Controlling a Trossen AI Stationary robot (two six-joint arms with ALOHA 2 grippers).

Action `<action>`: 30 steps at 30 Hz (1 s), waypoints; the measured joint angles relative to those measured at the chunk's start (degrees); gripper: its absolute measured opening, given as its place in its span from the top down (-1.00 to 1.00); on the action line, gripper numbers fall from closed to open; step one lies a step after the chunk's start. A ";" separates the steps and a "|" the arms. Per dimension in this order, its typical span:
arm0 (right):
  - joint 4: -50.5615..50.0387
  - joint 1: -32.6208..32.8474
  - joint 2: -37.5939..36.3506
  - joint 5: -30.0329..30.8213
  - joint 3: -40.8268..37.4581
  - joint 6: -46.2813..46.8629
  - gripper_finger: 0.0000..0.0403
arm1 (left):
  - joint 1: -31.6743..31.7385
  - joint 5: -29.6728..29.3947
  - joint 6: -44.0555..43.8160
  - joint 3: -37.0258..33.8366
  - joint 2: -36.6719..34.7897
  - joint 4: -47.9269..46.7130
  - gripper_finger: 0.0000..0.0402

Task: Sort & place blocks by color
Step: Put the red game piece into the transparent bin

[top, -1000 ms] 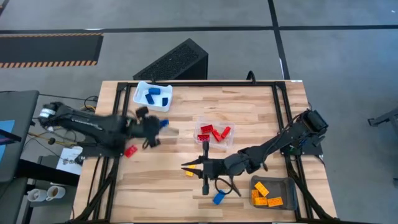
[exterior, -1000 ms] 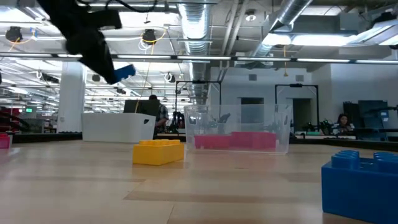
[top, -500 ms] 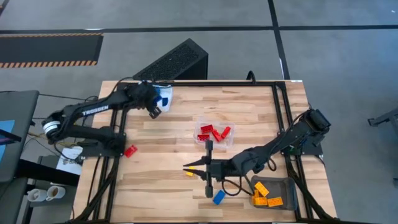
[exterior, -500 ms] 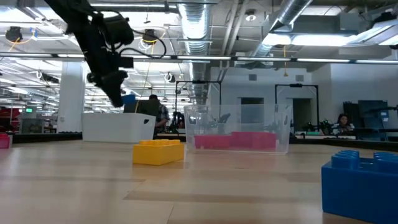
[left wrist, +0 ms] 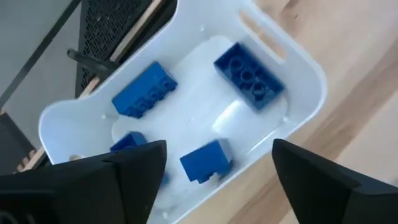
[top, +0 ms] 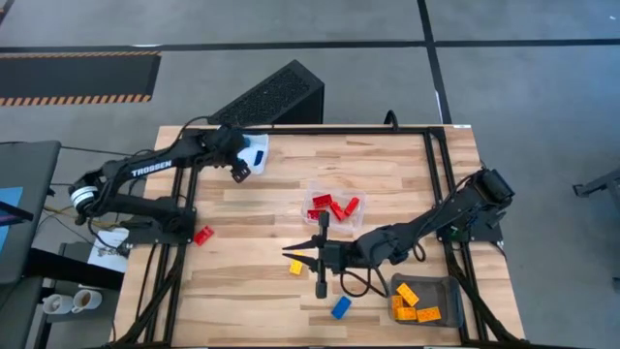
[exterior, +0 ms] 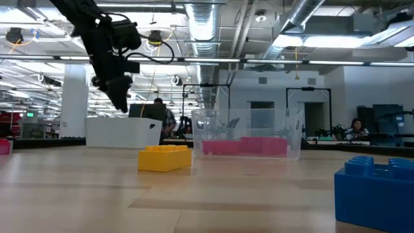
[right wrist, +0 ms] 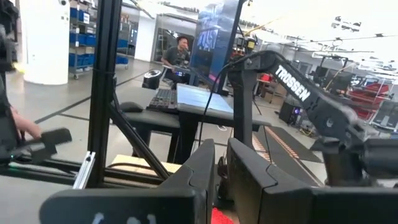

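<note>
Hovering over the white tray [left wrist: 298, 118] as before, left pincer [left wrist: 214, 180] now apart, its blue block [left wrist: 205, 160] inside.

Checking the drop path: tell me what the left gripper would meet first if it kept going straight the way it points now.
The left gripper hangs open over the white tray, pointing down into it. Going straight on, it would probably meet the blue bricks lying on the tray floor first, though depth is hard to judge.
</note>
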 joint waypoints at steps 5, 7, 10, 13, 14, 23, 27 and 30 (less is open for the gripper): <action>-0.37 0.41 0.04 0.00 -0.02 0.05 0.67 | -2.24 3.02 -1.74 2.93 -4.21 -2.06 -0.42; -0.40 0.50 0.04 0.00 -0.02 0.05 0.67 | -4.37 2.96 -2.40 3.31 -7.45 -2.06 -0.38; -0.38 0.50 0.04 -0.04 -0.02 0.04 0.67 | -8.03 2.29 -3.78 3.41 -12.70 -2.93 -0.31; -0.40 0.48 0.04 0.00 -0.02 0.05 0.67 | -11.71 2.62 -6.84 3.44 -17.31 -6.06 -0.23; -0.38 0.42 0.04 0.00 -0.02 0.07 0.67 | -12.98 3.03 -7.99 3.45 -18.56 -7.68 -0.21; -0.16 0.35 0.04 0.00 -0.02 1.12 0.67 | -30.91 0.72 -23.95 3.47 -21.26 -34.63 -0.05; -0.14 0.35 0.04 0.00 -0.02 1.41 0.67 | -39.69 5.01 -37.21 3.47 -19.93 -42.67 0.02; -0.16 0.35 0.04 0.00 -0.02 1.58 0.67 | -44.31 5.42 -43.49 3.41 -18.04 -50.23 0.05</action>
